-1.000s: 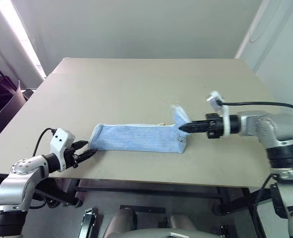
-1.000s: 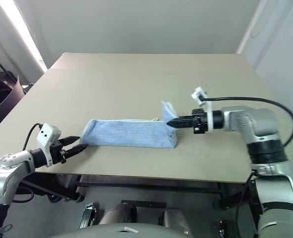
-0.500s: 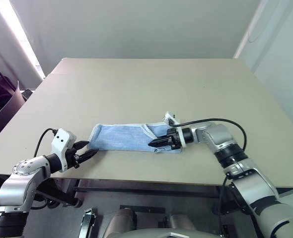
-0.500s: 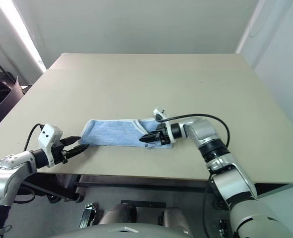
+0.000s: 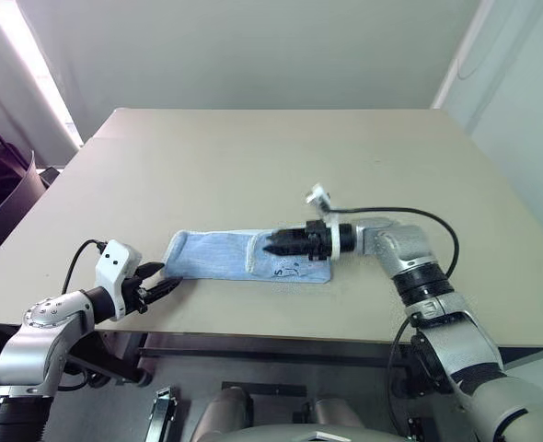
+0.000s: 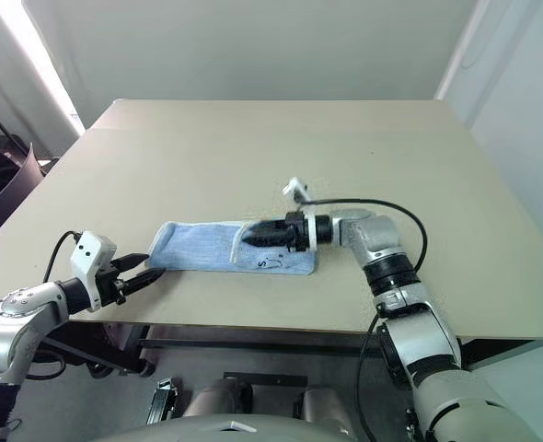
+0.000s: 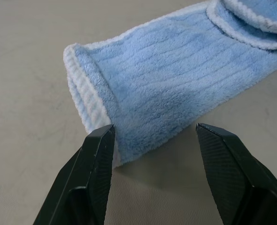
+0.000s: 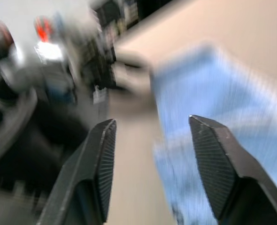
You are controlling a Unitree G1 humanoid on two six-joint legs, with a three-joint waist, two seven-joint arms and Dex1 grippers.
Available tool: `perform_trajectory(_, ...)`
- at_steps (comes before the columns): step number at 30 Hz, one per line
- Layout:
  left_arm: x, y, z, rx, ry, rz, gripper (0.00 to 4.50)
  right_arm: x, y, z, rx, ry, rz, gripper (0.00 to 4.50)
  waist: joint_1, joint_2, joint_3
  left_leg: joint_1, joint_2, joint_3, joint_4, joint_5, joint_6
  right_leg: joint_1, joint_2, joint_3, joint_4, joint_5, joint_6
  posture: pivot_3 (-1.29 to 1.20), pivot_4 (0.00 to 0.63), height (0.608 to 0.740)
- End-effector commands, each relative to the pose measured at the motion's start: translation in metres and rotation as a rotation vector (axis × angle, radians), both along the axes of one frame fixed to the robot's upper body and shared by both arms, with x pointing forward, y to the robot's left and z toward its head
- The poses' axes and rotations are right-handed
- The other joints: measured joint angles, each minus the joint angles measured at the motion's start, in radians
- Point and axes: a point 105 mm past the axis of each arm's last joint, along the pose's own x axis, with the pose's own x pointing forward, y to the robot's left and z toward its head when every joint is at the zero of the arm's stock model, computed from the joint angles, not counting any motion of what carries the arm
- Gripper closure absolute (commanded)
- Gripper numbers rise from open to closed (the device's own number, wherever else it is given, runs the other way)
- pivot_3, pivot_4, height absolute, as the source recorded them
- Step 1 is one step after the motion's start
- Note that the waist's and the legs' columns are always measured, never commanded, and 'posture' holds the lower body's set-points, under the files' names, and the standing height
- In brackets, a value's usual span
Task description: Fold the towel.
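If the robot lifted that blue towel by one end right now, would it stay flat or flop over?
Probably flop: the towel lies in soft, rounded folds on the table, so it looks limp. Its fluffy ribbed pile suggests it is light and not slippery. Pushed, it would likely bunch rather than slide whole.

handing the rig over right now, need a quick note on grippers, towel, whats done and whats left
Left gripper: open, low at the table's near left edge, its fingers straddling the near corner of the towel's left end, nothing gripped.
Right gripper: open, pointing left over the middle of the towel, holding nothing.
Towel: a long light-blue strip near the front of the table; its right end lies folded over leftward, white edging showing at the fold's edge and the dark logo facing up on the flap.
Done: lengthwise fold, right end laid over.
Left: probably bring the left end over and tidy the stack.
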Motion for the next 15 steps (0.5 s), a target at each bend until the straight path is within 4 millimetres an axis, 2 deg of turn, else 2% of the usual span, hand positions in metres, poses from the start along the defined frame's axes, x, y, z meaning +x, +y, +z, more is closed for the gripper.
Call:
perform_trajectory(1, 0.004, 0.006, 0.013, 0.007, -0.063, 0.025, 1.61, 0.012, 0.0, 0.008, 0.078, -0.083, -0.106, 1.96, -0.001, 0.0, 0.0, 0.0, 0.0, 0.0, 0.0, 0.0, 0.0, 0.0, 0.0, 0.0, 0.0, 0.0, 0.0, 0.0, 0.0, 0.74)
perform_trajectory(4, 0.003, 0.007, 0.014, 0.011, -0.064, 0.022, 1.61, 0.025, 0.003, -0.009, 0.044, -0.14, -0.21, 1.96, 0.0, 0.0, 0.0, 0.0, 0.0, 0.0, 0.0, 0.0, 0.0, 0.0, 0.0, 0.0, 0.0, 0.0, 0.0, 0.0, 0.0, 0.74)
perform_trajectory(7, 0.005, 0.012, 0.021, -0.024, -0.08, 0.054, 1.61, 0.022, 0.005, -0.053, -0.112, -0.183, -0.218, 1.96, 0.001, 0.0, 0.0, 0.0, 0.0, 0.0, 0.0, 0.0, 0.0, 0.0, 0.0, 0.0, 0.0, 0.0, 0.0, 0.0, 0.0, 0.74)
perform_trajectory(11, 0.004, 0.018, 0.023, -0.028, -0.072, 0.08, 1.61, 0.02, 0.009, -0.087, -0.208, -0.196, -0.239, 1.96, -0.001, 0.0, 0.0, 0.0, 0.0, 0.0, 0.0, 0.0, 0.0, 0.0, 0.0, 0.0, 0.0, 0.0, 0.0, 0.0, 0.0, 0.74)
perform_trajectory(15, 0.005, 0.027, 0.023, -0.022, -0.067, 0.121, 1.61, 0.021, 0.013, -0.101, -0.247, -0.195, -0.272, 1.96, -0.018, -0.001, -0.001, 0.005, 0.0, 0.0, 0.0, 0.001, -0.001, 0.004, 0.001, 0.0, 0.003, 0.0, 0.0, 0.0, 0.0, 0.74)
